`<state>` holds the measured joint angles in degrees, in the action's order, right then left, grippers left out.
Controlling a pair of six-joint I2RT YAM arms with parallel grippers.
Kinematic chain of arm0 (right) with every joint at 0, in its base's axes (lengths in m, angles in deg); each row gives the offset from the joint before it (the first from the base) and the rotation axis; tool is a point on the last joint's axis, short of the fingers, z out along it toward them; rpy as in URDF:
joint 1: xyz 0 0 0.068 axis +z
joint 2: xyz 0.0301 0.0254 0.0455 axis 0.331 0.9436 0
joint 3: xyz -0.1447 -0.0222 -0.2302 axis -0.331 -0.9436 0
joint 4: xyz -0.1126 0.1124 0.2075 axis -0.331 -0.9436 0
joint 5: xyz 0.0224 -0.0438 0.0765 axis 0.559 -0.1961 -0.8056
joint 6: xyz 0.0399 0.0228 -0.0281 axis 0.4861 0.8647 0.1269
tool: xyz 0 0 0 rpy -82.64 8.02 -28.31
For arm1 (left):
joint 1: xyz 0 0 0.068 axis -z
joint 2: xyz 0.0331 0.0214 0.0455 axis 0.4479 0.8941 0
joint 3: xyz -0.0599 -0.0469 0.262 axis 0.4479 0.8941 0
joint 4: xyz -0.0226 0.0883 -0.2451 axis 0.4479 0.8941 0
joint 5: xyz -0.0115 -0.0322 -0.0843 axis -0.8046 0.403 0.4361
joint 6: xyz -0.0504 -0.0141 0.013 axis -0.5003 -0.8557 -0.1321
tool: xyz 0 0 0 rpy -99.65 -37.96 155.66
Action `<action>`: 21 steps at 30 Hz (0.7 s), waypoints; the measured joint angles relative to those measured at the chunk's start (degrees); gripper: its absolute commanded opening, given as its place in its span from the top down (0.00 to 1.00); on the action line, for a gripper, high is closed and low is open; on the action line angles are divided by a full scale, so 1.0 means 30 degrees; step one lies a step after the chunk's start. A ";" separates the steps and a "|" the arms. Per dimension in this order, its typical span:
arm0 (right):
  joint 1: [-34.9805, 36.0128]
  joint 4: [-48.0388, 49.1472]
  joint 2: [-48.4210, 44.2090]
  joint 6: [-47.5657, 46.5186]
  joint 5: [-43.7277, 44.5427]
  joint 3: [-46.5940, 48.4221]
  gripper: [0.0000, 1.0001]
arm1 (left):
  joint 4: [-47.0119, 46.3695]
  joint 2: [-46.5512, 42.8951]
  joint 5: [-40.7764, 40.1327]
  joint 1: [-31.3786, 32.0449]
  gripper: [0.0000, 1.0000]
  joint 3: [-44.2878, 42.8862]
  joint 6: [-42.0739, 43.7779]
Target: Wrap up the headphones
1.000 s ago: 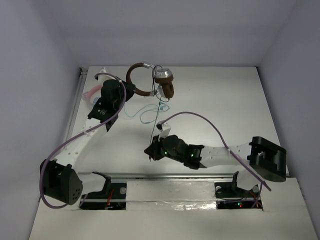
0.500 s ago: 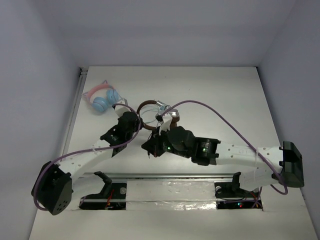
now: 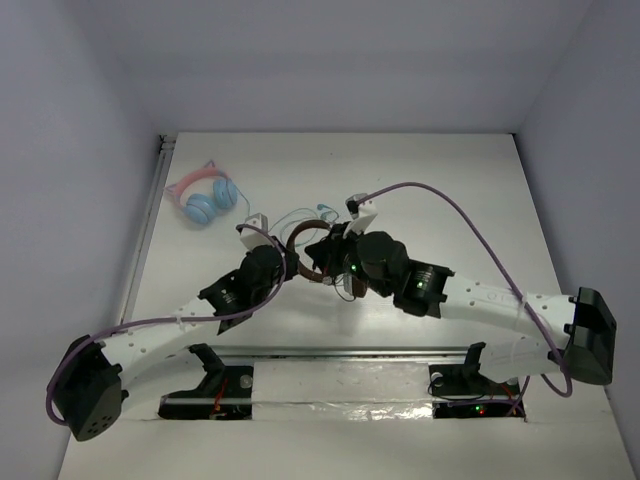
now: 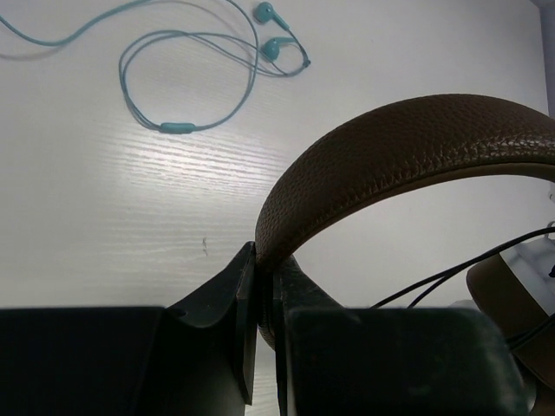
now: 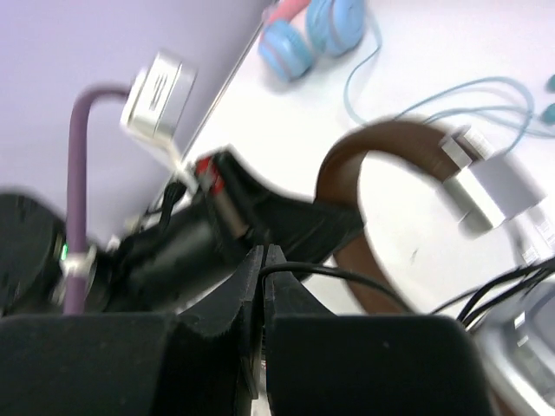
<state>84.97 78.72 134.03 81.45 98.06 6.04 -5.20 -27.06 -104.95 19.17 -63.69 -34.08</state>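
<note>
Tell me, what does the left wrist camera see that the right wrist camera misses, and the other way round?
Only the left wrist view: the teal earbuds with their whole cable loop, and a close-up of the left hand clamped on the brown headband. Only the right wrist view: the pink-and-blue cat-ear headphones, and the right hand shut on the thin black cable. Both: the headband, the black cable and the white table.

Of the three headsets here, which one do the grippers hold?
The brown headphones: the left gripper clamps the headband, the right gripper pinches its black cable. The pink-and-blue headphones and teal earbuds lie untouched.
</note>
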 measured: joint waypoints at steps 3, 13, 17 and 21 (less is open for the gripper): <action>-0.0925 0.0823 -0.0197 0.0270 0.0117 -0.0342 1.00 | 0.0095 -0.0007 -0.0015 0.0444 1.00 0.0146 -0.0160; -0.4218 0.3759 -0.0291 0.3694 -0.0175 -0.2594 1.00 | 0.0364 -0.0007 0.0015 0.0867 1.00 0.0219 -0.0597; -0.4677 0.5268 -0.0466 0.5807 -0.0138 -0.3636 1.00 | 0.0510 -0.0007 0.0117 0.0867 1.00 0.0219 -0.0714; -0.5384 0.6885 -0.0867 0.8043 -0.0255 -0.5085 1.00 | 0.0787 -0.0007 0.0240 0.0867 1.00 0.0219 -0.0743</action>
<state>68.82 99.37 131.43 105.58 97.30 -9.22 -2.84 -27.09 -104.23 21.77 -63.03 -36.30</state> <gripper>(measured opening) 0.033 0.047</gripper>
